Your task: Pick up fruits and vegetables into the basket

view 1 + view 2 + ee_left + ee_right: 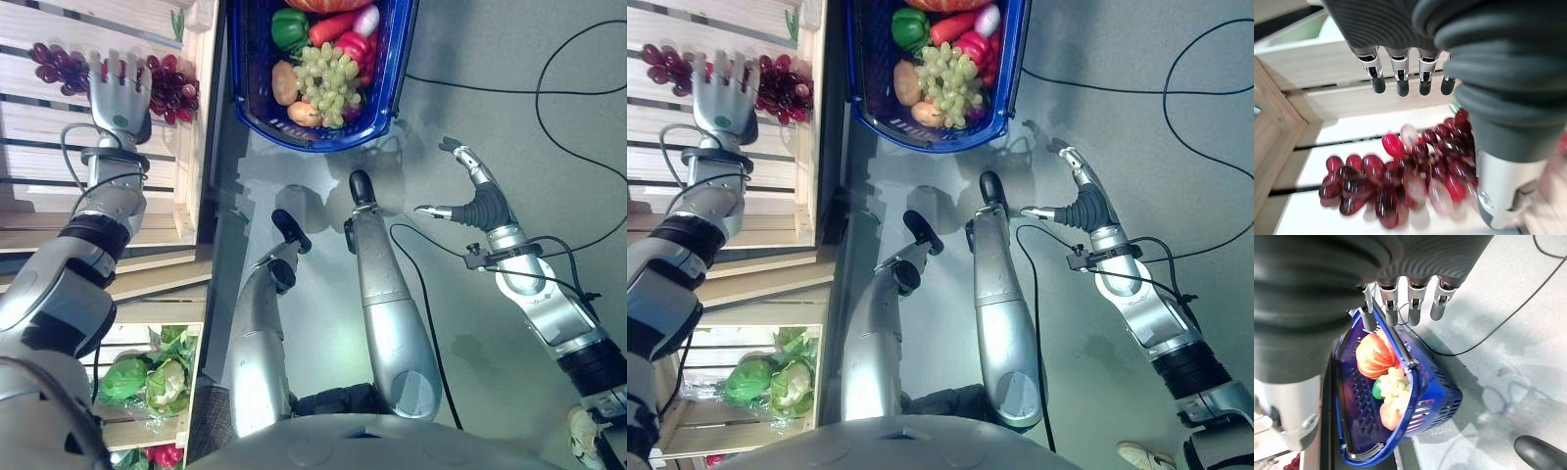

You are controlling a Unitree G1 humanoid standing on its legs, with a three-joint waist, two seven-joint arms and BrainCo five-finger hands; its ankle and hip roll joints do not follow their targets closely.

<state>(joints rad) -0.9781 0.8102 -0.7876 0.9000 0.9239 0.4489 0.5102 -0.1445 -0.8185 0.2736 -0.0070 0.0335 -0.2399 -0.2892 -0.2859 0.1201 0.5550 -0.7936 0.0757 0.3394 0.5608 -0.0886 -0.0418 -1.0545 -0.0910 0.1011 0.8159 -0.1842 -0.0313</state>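
A bunch of dark red grapes (172,86) lies on the slats of a wooden crate (189,171) at the upper left. My left hand (120,102) hovers right over the bunch, open, fingers (1399,74) straight and holding nothing; the grapes (1396,183) lie just beyond its fingertips. The blue basket (294,135) stands on the floor at top centre, holding green grapes (329,78), a green pepper (289,27), a red pepper (353,46) and a potato (284,83). My right hand (479,208) is open and empty above the floor, to the right of the basket (1442,399).
A lower crate at the bottom left holds green cabbages (147,382), and another crate below it holds a red pepper (167,455). Grey floor spreads to the right of the basket. A white shoe (1146,456) shows at the bottom right.
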